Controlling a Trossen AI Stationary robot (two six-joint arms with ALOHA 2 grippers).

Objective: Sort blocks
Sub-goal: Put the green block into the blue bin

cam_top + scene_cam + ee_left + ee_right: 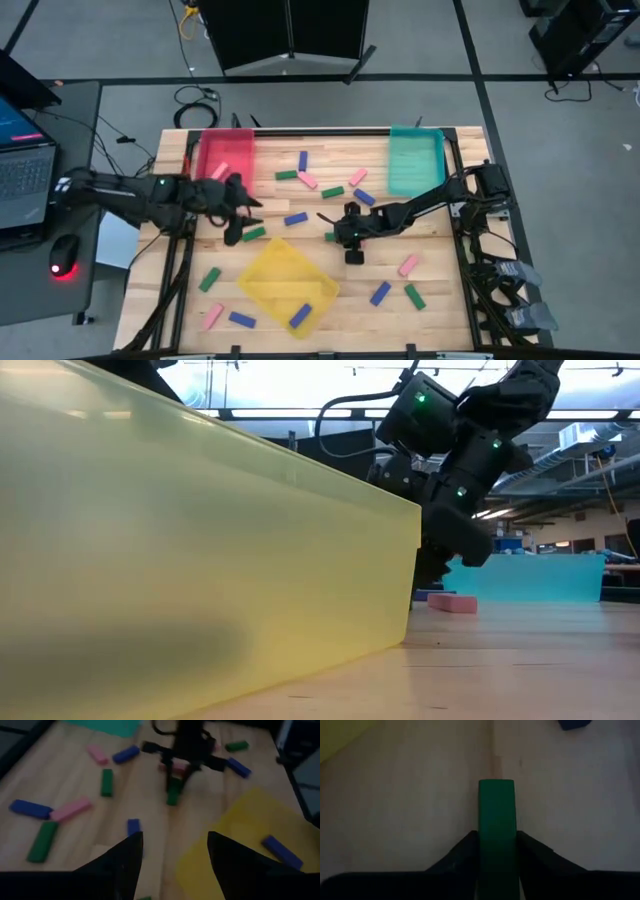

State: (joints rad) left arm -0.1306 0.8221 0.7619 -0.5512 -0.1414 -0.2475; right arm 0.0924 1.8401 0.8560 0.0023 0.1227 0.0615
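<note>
Yellow tray (200, 560) fills our nearest view. Our right end effector (496, 845) grips a green block (496, 815) at mid-desk; the left end effector (172, 857) hovers open. Most blocks (300, 180) lie scattered unsorted.

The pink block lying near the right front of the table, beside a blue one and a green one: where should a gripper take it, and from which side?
Take the pink block at its middle, across its narrow width, coming straight down from above with the fingers turned to face its long sides. It lies flat and slanted, with nothing touching it.
</note>
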